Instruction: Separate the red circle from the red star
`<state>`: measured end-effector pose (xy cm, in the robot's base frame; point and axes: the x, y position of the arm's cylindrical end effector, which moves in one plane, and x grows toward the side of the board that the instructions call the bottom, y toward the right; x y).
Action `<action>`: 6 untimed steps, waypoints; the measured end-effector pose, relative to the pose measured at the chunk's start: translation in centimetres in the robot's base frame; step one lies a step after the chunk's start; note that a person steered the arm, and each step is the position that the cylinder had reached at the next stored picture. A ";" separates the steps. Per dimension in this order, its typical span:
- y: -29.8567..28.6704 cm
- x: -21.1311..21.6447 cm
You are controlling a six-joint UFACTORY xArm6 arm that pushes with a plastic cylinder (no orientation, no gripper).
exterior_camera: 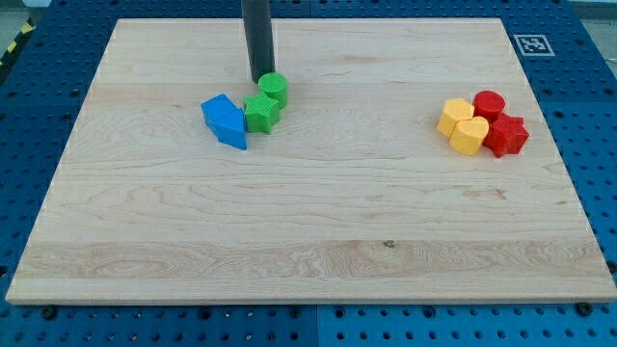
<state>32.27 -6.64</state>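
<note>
The red circle [489, 104] sits at the view's right, touching the red star [507, 135] just below and right of it. My tip [261, 79] is far to the left, at the view's upper middle, right next to the green circle [274, 89]. The rod rises straight to the view's top edge.
Two yellow blocks [455, 117] [469, 135] press against the left side of the red pair. A green star [261, 113] lies below the green circle, with two blue blocks [226, 120] touching it on the left. The wooden board [308, 241] ends at blue pegboard.
</note>
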 end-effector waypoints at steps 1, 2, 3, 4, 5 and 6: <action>0.0 0.0; 0.4 0.0; 3.6 0.0; 6.1 0.0; 6.1 0.0; 10.1 -0.2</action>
<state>32.04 3.47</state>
